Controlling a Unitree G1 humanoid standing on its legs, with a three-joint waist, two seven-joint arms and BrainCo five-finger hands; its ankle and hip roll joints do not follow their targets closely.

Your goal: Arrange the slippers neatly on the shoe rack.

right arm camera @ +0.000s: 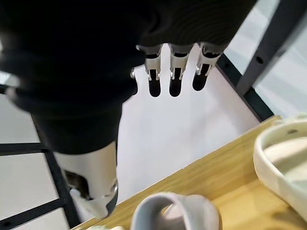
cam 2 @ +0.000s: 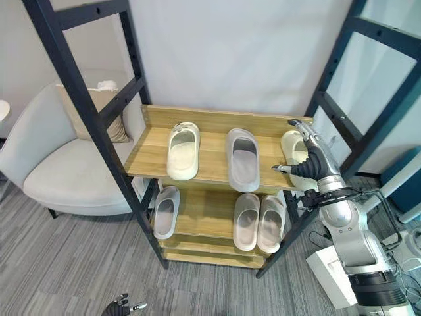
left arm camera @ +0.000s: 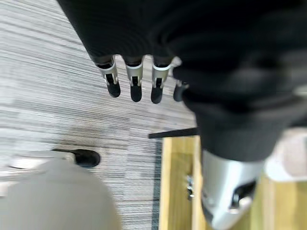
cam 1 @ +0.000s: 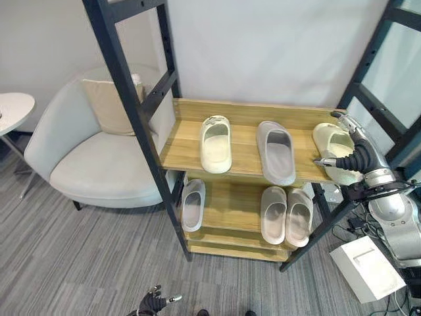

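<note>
Low down, the left hand hangs with relaxed fingers over the grey carpet. On the lower shelf sit three slippers. At the upper shelf's right edge, the right hand, fingers straight, moves above a cream slipper; a careless nudge could tip it off. A grey slipper and another cream one lie mid-shelf. An armchair stands left, by the white wall.

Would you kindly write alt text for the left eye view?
The robot's right hand, fingers open, reaches over a cream slipper at the right end of a wooden shoe rack's top shelf. Two more slippers lie there, three below; a white armchair stands left.
</note>
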